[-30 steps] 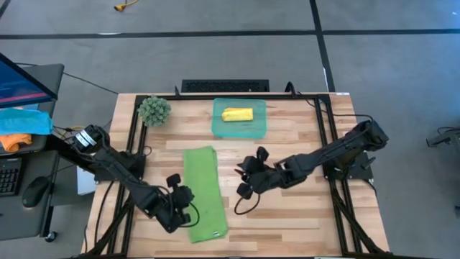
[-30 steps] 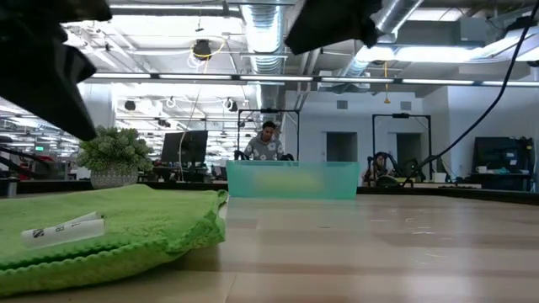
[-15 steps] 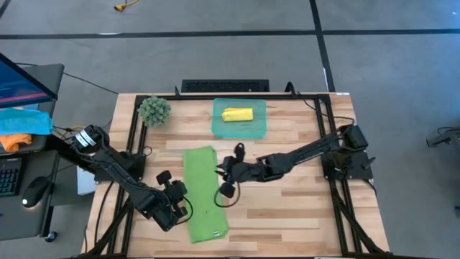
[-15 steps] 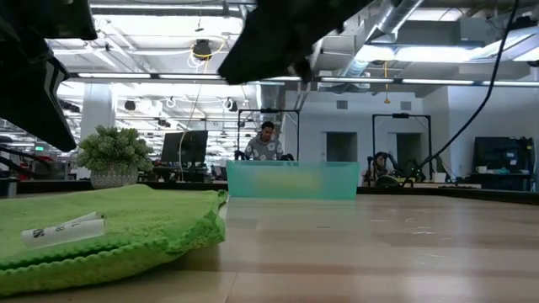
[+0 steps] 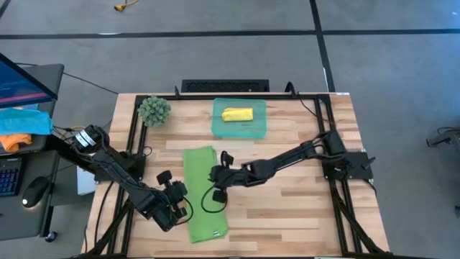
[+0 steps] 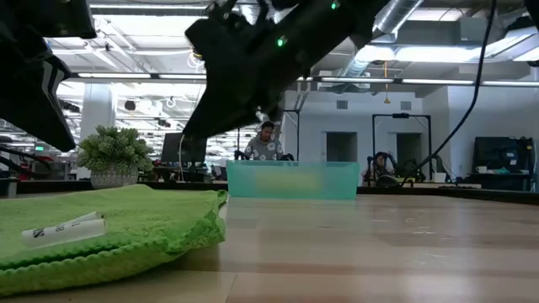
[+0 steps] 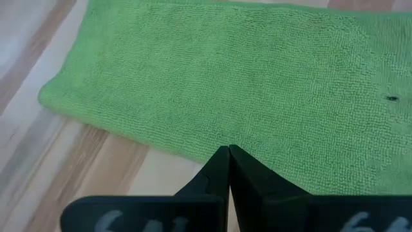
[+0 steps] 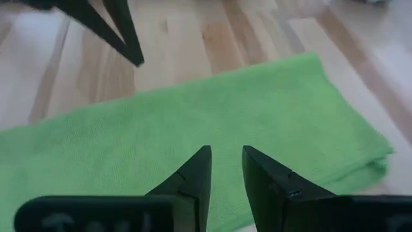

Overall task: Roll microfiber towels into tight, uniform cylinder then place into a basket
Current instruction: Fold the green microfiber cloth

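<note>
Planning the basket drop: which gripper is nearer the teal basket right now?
Right. The right gripper hangs over the green towel's edge, well short of the basket. The left gripper sits at the towel's opposite edge, farther down the table from it.

Left claw [image 7: 228, 149] pinched closed, right claw [image 8: 225, 153] parted with nothing between its fingers.

A light green microfiber towel [image 5: 203, 191], folded into a long narrow strip, lies flat on the wooden table, a small white label near its front end. Well behind it, a bright yellow microfiber towel [image 5: 237, 114], rolled into a short cylinder, rests inside the shallow translucent teal-green plastic basket [image 5: 240, 130] at the table's rear.
</note>
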Controlling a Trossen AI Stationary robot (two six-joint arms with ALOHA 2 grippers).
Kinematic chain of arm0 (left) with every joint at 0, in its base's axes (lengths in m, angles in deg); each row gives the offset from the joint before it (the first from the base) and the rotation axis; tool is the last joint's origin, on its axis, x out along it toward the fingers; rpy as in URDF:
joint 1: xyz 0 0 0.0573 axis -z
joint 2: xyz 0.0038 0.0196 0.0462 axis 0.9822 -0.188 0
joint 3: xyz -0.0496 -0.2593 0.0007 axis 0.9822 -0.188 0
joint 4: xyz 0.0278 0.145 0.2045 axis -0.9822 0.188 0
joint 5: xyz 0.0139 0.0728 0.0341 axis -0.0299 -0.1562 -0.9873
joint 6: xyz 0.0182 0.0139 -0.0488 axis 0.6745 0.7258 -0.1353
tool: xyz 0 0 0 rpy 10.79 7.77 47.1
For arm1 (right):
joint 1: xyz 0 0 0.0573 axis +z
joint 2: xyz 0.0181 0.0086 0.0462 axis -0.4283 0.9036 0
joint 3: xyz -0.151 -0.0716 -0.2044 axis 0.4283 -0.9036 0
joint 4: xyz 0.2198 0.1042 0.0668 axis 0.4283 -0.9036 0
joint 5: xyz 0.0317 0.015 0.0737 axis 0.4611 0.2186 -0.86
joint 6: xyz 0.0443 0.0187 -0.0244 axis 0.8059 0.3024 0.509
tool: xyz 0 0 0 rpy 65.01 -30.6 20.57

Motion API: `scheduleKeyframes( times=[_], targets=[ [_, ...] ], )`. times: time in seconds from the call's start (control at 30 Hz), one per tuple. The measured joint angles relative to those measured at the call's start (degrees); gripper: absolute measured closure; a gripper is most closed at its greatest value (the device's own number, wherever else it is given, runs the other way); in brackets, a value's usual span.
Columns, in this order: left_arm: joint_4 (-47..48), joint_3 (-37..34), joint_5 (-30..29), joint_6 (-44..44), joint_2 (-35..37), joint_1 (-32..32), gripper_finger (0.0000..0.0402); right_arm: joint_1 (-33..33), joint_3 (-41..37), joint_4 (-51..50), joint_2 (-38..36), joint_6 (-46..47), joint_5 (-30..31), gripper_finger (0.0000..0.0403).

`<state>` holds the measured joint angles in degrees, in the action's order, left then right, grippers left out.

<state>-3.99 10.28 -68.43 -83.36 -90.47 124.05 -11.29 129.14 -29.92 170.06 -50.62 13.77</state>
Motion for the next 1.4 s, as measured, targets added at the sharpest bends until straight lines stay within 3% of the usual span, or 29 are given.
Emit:
scheduleKeyframes(
  times=[0.27, 0.73, 1.4],
  targets=[
    [0.02, 0.0, -0.05, 2.81, 0.0, -1.95, 0.0401, -0.06, 1.45, -0.36, 4.73, 1.52, -1.08, 0.0291],
    [-0.67, 0.0, -0.21, 6.72, 0.0, -5.54, 0.0401, -0.94, 0.45, -3.94, 4.81, 6.49, -1.6, 0.0291],
    [0.4, 1.86, 0.55, 8.63, 0.0, -4.2, 0.0401, -0.24, -2.15, 0.02, 4.81, 7.74, -2.87, 0.0291]
  ],
)
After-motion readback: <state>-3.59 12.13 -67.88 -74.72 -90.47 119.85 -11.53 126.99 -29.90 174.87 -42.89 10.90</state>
